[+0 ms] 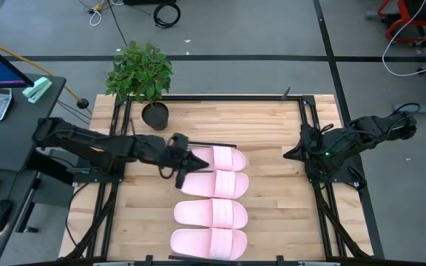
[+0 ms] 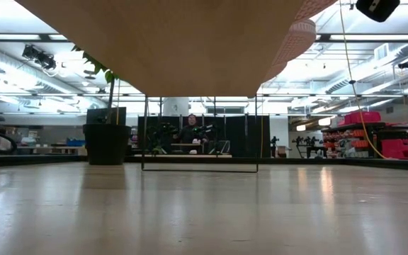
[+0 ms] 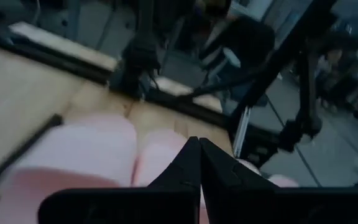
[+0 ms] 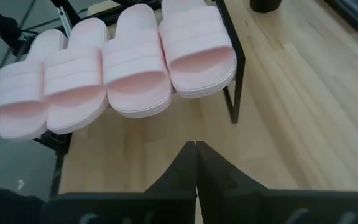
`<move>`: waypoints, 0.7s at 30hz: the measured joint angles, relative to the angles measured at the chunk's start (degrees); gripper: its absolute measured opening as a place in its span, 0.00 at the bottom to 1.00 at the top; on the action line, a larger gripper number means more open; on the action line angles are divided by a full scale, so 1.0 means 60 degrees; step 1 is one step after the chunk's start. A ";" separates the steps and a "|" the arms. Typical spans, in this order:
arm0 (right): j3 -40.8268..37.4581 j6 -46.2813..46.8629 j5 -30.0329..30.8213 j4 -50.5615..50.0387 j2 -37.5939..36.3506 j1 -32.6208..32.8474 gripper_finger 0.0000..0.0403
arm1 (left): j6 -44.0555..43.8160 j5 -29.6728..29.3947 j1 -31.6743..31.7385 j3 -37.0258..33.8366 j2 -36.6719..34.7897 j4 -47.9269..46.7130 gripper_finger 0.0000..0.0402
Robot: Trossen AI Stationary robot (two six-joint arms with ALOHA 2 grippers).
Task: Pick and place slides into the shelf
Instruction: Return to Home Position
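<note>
Four pale pink slides lie side by side in a row on the shelf: the far one [image 1: 226,158], then [image 1: 217,184], [image 1: 211,213] and the near one [image 1: 209,242]. They cover the board; only its thin black rail [image 4: 232,93] and, in the low view, its light-wood underside [image 2: 168,42] show. In the right wrist view the same slides [image 4: 135,68] rest on their soles, toes overhanging the edge. My left gripper [image 1: 197,159] is shut, at the left end of the far slide [image 3: 92,152]. My right gripper [image 1: 288,154] waits shut, over bare table to the right. My left gripper [image 3: 199,149] has its shut fingers level, coming from the table's left, at the left end of the far slide. Whether the fingertips touch the slide I cannot tell.
A potted plant [image 1: 154,114] stands on the table's far left, just beyond the shelf's far end. Black frame rails run along the table's left and right sides. Bare butcher-block top [image 1: 272,207] lies between the slides and my right arm. A person [image 2: 190,131] sits in the room behind.
</note>
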 joint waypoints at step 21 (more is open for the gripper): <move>0.0000 0.1803 0.1481 -0.0507 -0.1290 -0.0004 0.00 | 0.0967 -0.0936 -0.0309 -0.3835 -0.5620 0.0005 0.01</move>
